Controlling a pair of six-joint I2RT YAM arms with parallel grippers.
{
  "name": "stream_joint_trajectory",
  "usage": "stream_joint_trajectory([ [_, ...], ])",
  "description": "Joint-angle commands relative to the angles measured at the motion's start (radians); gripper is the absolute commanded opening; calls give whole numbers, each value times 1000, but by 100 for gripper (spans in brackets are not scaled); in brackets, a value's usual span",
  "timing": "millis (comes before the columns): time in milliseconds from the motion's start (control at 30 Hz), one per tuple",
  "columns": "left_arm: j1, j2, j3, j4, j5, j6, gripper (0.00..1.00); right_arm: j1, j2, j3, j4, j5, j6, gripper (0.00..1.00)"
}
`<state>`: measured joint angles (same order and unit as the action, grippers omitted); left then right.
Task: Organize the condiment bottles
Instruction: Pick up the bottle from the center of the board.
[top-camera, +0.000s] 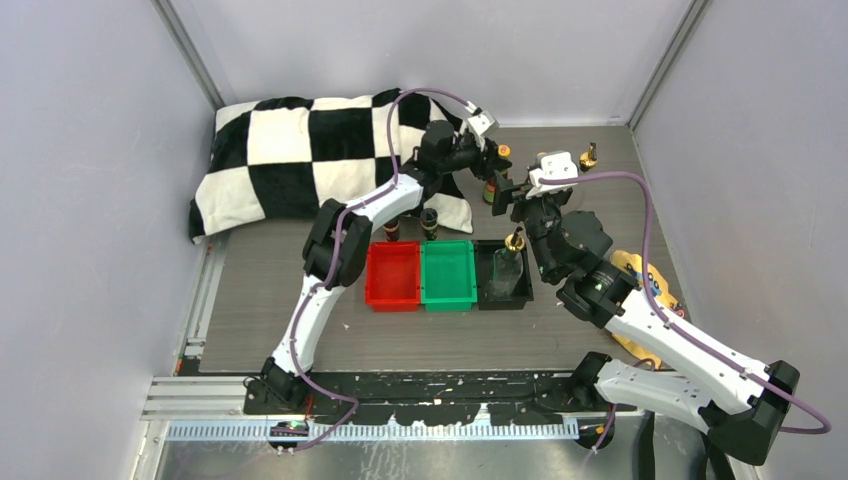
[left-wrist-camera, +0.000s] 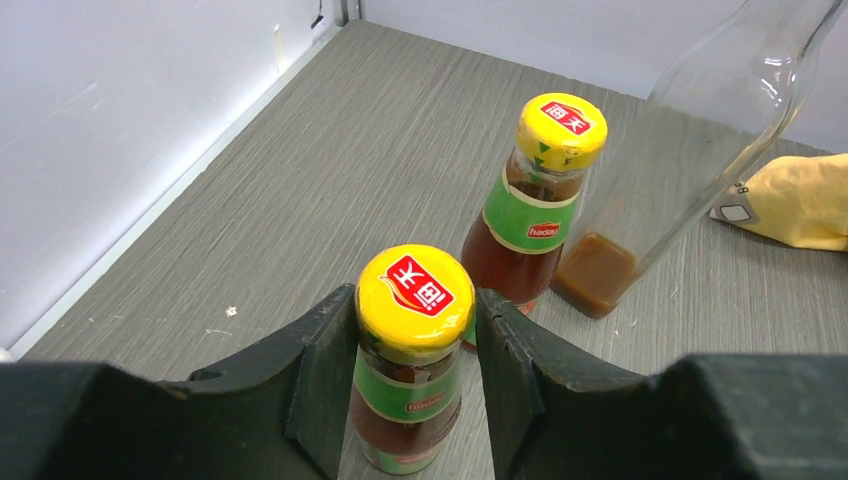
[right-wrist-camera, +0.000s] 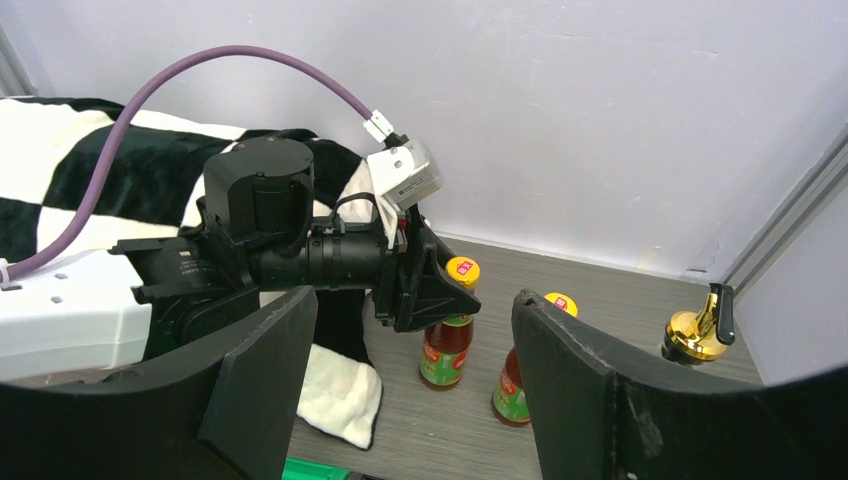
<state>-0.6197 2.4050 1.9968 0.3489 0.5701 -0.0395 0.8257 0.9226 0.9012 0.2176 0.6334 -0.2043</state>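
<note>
The left gripper (left-wrist-camera: 415, 325) stands astride the near sauce bottle (left-wrist-camera: 412, 330), one finger on each side of its yellow cap. The pads look pressed against the cap and neck, so the jaws are narrowed onto it, though how firm the grip is cannot be told. The bottle stands upright on the table (left-wrist-camera: 330, 170), its long axis vertical and crossing the jaws squarely, so the coming move is probably a straight lift. The second sauce bottle (left-wrist-camera: 540, 205) stands just beyond it, close but apart, and a lift with any tilt could brush it. A tall glass bottle (left-wrist-camera: 705, 140) stands farther on. The right gripper (right-wrist-camera: 415, 385) hovers nearby, facing the pair, its jaws wide and holding nothing. Nearer the arm bases sit three trays in a row. The red tray (top-camera: 392, 278) and the green tray (top-camera: 447, 278) hold nothing. The black tray (top-camera: 488, 300) holds another glass bottle (top-camera: 512, 258), upright. Two dark bottles (top-camera: 429, 222) stand on the table just behind the red and green trays.
</note>
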Motion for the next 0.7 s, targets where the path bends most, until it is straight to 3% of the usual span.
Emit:
stream_joint_trajectory([
  [0,-5,-18,32,90,16,-23,49,6,-16,1,54,-6,3,77],
  [433,-11,-9,47,94,5,-20,44,6,-27,-10,53,-11,16,77],
  [567,-12,0,58,87,7,-20,34,6,-30,-12,55,-10,18,77],
  [667,-12,0,56,89,0,-20,21,5,-29,-13,57,-9,19,77],
])
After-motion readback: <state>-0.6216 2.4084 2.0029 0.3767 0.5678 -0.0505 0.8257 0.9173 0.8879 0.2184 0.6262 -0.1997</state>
